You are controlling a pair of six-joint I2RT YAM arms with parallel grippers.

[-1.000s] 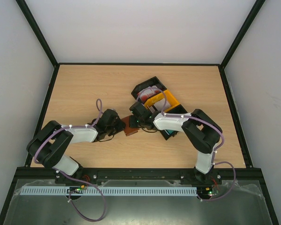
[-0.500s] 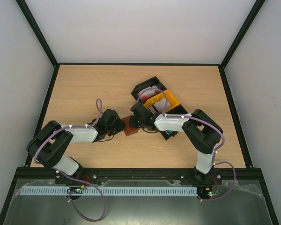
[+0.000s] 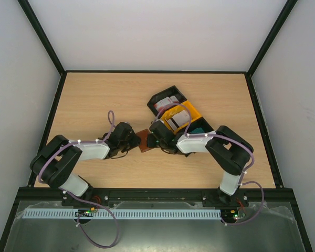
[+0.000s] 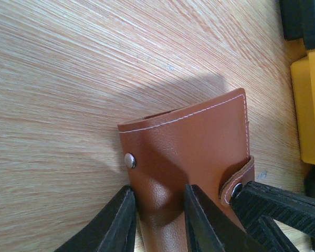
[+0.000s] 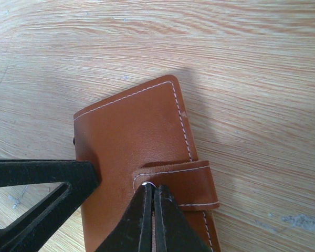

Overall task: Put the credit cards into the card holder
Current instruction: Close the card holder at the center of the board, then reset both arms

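The brown leather card holder [image 3: 143,140] lies closed on the table between both arms. My left gripper [image 4: 158,220] is shut on it, one finger [image 4: 118,223] at its edge and the other on its face [image 4: 189,142]. My right gripper [image 5: 153,193] is shut, its tips resting on the holder's strap tab [image 5: 191,184] right at the snap. Whether the tab is pinched does not show. The credit cards sit in the tray: red-and-white ones [image 3: 164,103], striped white ones [image 3: 174,121] and teal ones [image 3: 199,128].
The black-and-yellow tray [image 3: 185,109] stands just behind the right arm, and its yellow wall [image 4: 306,105] shows close to the holder in the left wrist view. Black frame rails border the table on all sides.
My right gripper has shut, and its arm has slid toward the near edge, uncovering more of the tray's cards. The left gripper and the card holder have stayed put.
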